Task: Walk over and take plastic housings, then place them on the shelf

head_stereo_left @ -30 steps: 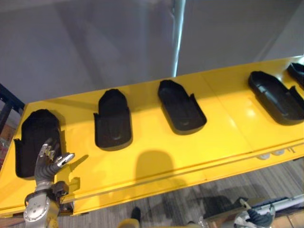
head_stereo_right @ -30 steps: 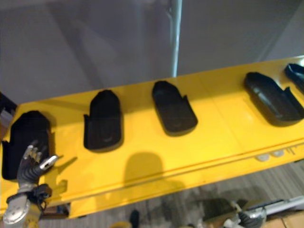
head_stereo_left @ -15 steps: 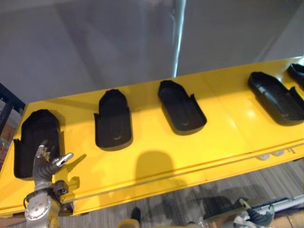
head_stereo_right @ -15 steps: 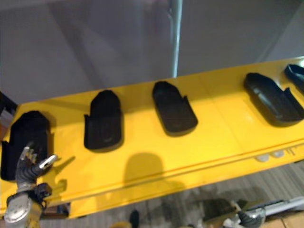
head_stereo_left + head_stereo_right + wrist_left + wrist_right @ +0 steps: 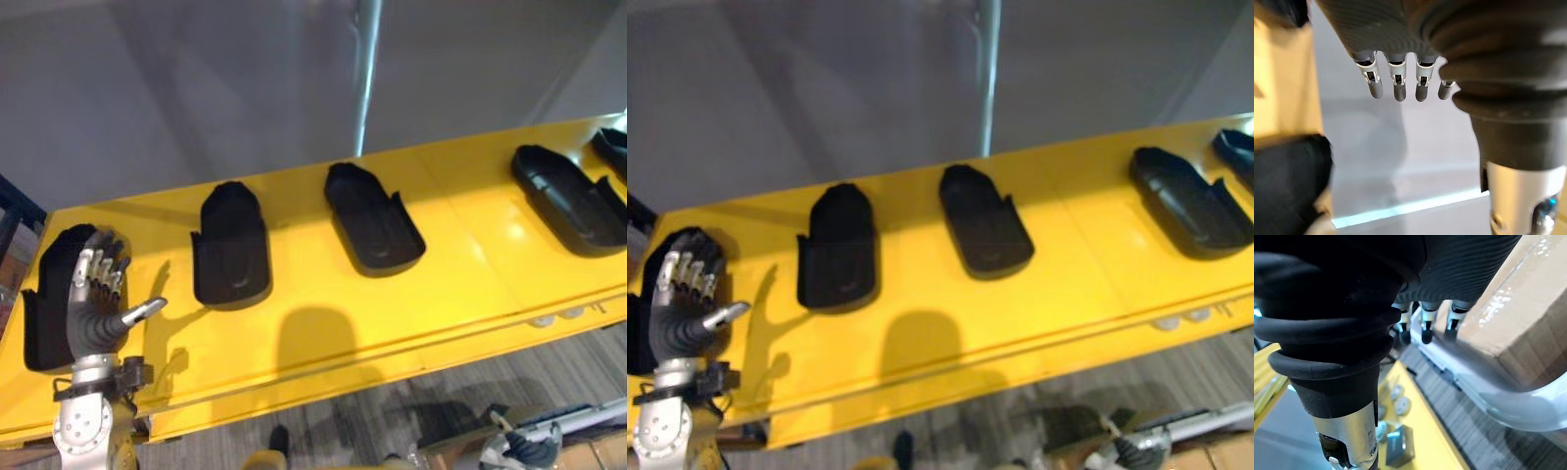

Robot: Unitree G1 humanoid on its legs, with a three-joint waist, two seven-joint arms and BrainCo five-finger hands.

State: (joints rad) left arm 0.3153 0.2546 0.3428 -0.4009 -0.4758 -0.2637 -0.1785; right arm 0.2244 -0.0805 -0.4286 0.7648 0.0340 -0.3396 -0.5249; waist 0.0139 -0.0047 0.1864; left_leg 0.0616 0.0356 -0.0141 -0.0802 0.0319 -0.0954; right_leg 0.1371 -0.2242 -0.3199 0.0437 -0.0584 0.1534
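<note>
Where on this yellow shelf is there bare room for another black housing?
Counting from the left, the widest bare patch lies between the third housing and the fourth housing. The front strip of the yellow shelf is bare. The left end is crowded: the open left hand hovers over the first housing.

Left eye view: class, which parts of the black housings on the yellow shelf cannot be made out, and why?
- Leftmost housing: near part hidden behind the left hand.
- Far-right housing: cut off by the right edge.
- Yellow shelf: its right end runs past the edge.
</note>
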